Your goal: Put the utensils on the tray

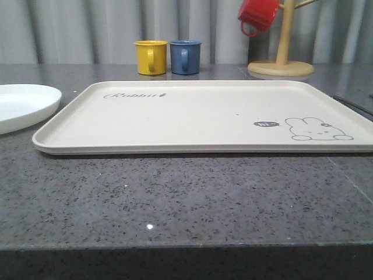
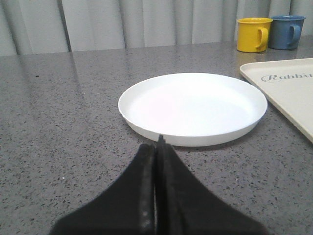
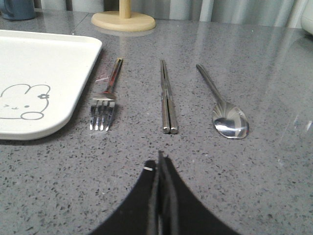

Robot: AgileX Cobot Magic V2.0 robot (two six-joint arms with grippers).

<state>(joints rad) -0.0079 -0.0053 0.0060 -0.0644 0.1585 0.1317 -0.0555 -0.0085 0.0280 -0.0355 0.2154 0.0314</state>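
- Speckled grey tabletop (image 1: 186,198) lay nearest the front camera, with the cream tray (image 1: 192,116) behind it, bare of any utensil.
- At far left, the white plate (image 2: 193,107) sat on the tabletop just beside the tray's left edge, apart from it; the left tool (image 2: 157,147) rested low before the plate's near rim, clenched with nothing in it.
- Behind the tray stood a yellow mug (image 1: 151,56) and a blue mug (image 1: 185,56), with a red mug (image 1: 257,14) hung on a wooden stand (image 1: 281,63).
- Right of the tray, the fork (image 3: 106,98), the chopsticks (image 3: 167,98) and the spoon (image 3: 222,105) lay side by side, parallel; the right tool (image 3: 161,164) sat just short of the chopsticks' near ends, clenched and empty.
- Judged, no item was yet placed. To do the pick well, the tool would need to release first, then pinch across a thin handle squarely, since flat metal on stone likely slips.
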